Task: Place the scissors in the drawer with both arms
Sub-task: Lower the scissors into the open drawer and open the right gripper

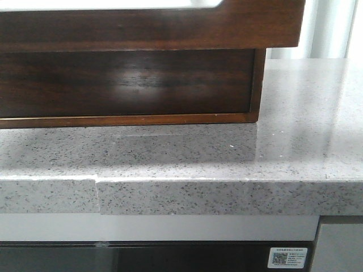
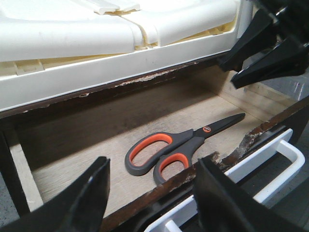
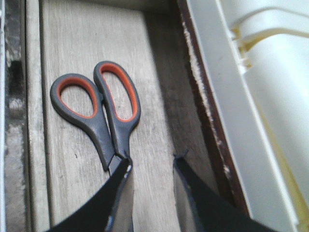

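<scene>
The scissors (image 2: 179, 147) lay flat on the floor of the open drawer (image 2: 120, 130), blades closed. The right gripper (image 3: 150, 166) hovered above them, fingers apart and empty; the left gripper (image 2: 152, 181), also spread, straddled the drawer front. The right arm would need to lift straight clear before the left pushed the drawer evenly shut.

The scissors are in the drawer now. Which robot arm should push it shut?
Probably the left. Its open gripper straddles the drawer front edge, while the right gripper hangs open inside, above the scissors, and must lift out first.
</scene>
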`<state>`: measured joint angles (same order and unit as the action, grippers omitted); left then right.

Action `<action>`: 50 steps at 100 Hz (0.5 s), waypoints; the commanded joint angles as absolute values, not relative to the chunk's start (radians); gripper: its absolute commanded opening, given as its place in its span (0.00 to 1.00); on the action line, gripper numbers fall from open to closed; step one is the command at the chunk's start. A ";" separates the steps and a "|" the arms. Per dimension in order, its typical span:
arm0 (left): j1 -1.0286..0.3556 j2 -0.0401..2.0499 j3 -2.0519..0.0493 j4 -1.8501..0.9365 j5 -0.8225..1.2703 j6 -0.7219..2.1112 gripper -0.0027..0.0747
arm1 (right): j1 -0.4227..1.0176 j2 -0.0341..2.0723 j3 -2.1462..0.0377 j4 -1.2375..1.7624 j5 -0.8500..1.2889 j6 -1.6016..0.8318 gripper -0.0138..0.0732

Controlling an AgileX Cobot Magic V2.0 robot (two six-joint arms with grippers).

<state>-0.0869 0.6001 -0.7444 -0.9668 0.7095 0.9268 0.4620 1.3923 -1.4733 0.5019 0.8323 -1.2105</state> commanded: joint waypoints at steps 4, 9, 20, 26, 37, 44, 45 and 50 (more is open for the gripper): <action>-0.094 0.609 -0.779 -1.010 0.659 0.926 0.50 | 0.457 1.273 -1.510 0.413 0.813 -1.001 0.38; -0.094 0.609 -0.779 -1.010 0.663 0.926 0.50 | 0.453 1.242 -1.510 0.327 0.835 -0.876 0.38; -0.094 0.609 -0.779 -1.005 0.663 0.926 0.50 | 0.406 1.175 -1.496 0.229 0.909 -0.619 0.38; -0.094 0.609 -0.779 -0.995 0.665 0.926 0.50 | 0.356 1.127 -1.459 0.227 0.907 -0.524 0.38; -0.094 0.609 -0.779 -0.958 0.667 0.926 0.50 | 0.261 1.032 -1.339 0.227 0.872 -0.389 0.38; -0.094 0.609 -0.779 -0.927 0.667 0.926 0.50 | 0.205 0.964 -1.250 0.227 0.845 -0.346 0.38; -0.094 0.609 -0.779 -0.922 0.667 0.926 0.50 | 0.196 0.950 -1.241 0.227 0.839 -0.342 0.38; -0.094 0.607 -0.779 -0.913 0.667 0.926 0.50 | 0.167 0.904 -1.176 0.227 0.821 -0.311 0.38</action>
<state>-0.0869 0.6001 -0.7444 -0.8977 0.7090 0.9268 0.2205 0.9872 -1.2445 0.2245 0.9131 -0.3757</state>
